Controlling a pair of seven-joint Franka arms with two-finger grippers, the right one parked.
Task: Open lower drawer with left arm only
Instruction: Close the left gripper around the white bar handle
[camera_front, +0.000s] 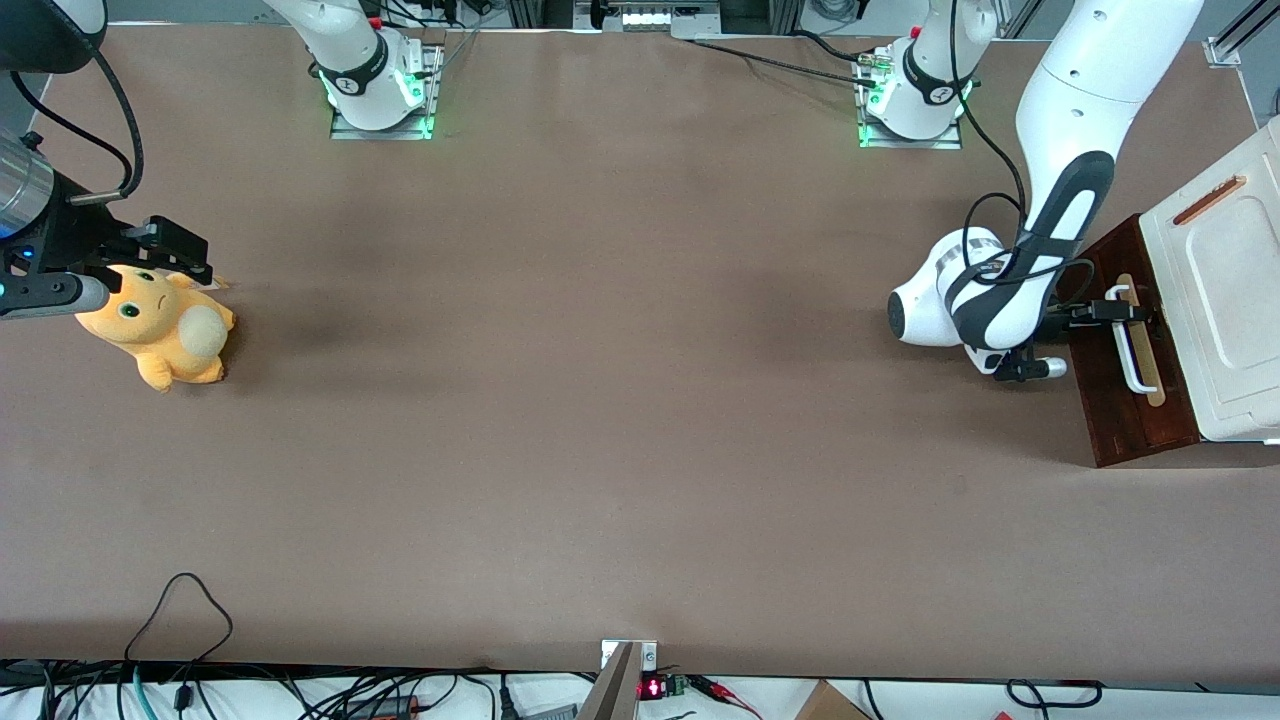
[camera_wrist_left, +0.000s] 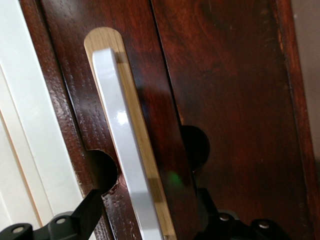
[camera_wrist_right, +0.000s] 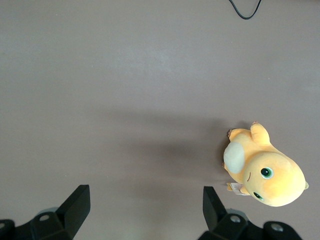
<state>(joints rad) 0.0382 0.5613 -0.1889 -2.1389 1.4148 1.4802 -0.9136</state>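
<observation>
Slippage is my worry right now. My gripper (camera_wrist_left: 145, 222) sits at the lower drawer (camera_front: 1125, 400), which stands at the working arm's end of the table, its dark wood front under the cream-white panel (camera_front: 1215, 310). In the wrist view my two fingers (camera_wrist_left: 90, 210) straddle the white bar handle (camera_wrist_left: 125, 145), one on each side, spread apart and not yet pressing on it. So I am open around the bar, not gripping.

My judgement: if I pull now without closing, the fingers just slide off the glossy bar. The bar also runs tilted across my jaws, not square to them, so a squeeze could catch only an edge and twist out. And I am near one end of the handle in the front view, not its middle, so an off-centre pull could skew the drawer and jam it in its runners. Pulling upward instead of straight out could lift or shift the whole cabinet, which does not look fastened down.

Count: one lower drawer, one white bar handle on one pale wood strip (camera_wrist_left: 150, 165), one cream-white panel, one left arm (camera_front: 1075, 130) working, and one orange plush toy (camera_front: 165, 330) well apart, toward the parked arm's end.
</observation>
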